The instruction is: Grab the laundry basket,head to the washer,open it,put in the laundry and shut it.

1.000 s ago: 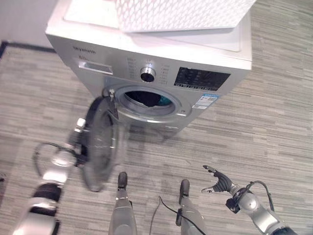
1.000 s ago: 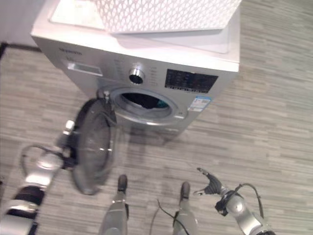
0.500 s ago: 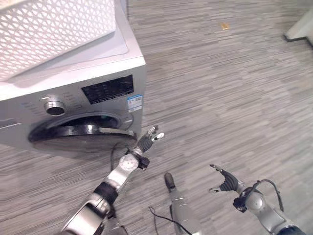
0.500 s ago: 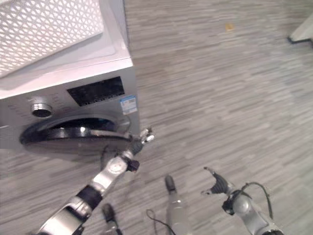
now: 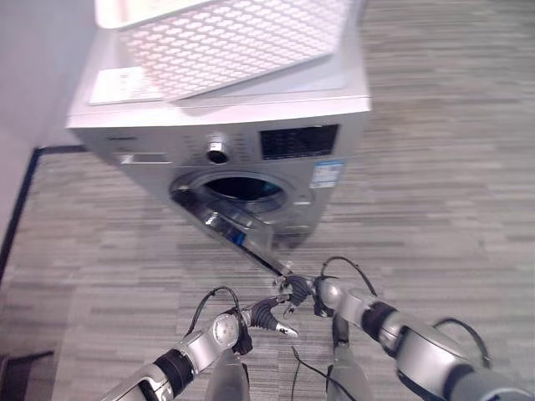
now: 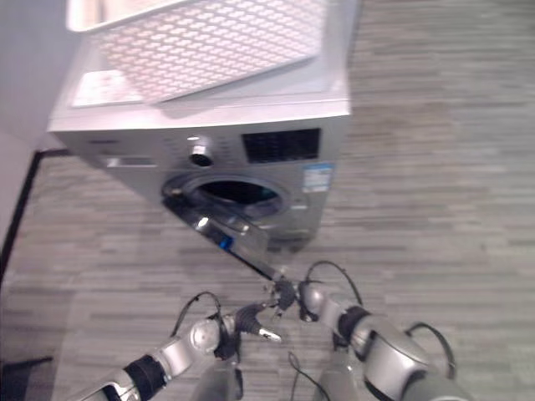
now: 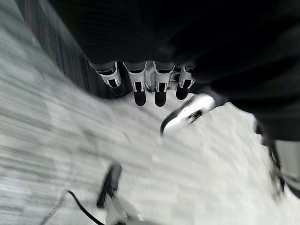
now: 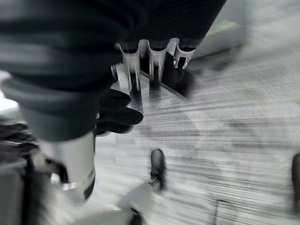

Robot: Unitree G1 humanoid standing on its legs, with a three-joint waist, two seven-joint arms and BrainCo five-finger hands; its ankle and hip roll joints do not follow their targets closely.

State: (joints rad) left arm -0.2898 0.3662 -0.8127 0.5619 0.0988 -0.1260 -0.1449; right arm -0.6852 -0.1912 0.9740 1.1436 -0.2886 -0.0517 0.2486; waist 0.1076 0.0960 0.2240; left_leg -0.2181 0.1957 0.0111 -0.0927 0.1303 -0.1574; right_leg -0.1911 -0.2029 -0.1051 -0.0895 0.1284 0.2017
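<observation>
Left eye view: blue-and-white label (image 5: 328,175) on washer (image 5: 167,138) front.

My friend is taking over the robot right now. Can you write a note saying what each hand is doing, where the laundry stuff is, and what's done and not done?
Left hand: low in front of the washer, fingers relaxed, holding nothing.
Right hand: at the free edge of the washer door; whether it grips the door cannot be told.
Laundry basket: on top of the washer.
Door: swung out, drum opening uncovered and dark; contents cannot be made out.
Done: basket brought over, door opened.
Left: check the laundry is in, then shut the door.
</observation>
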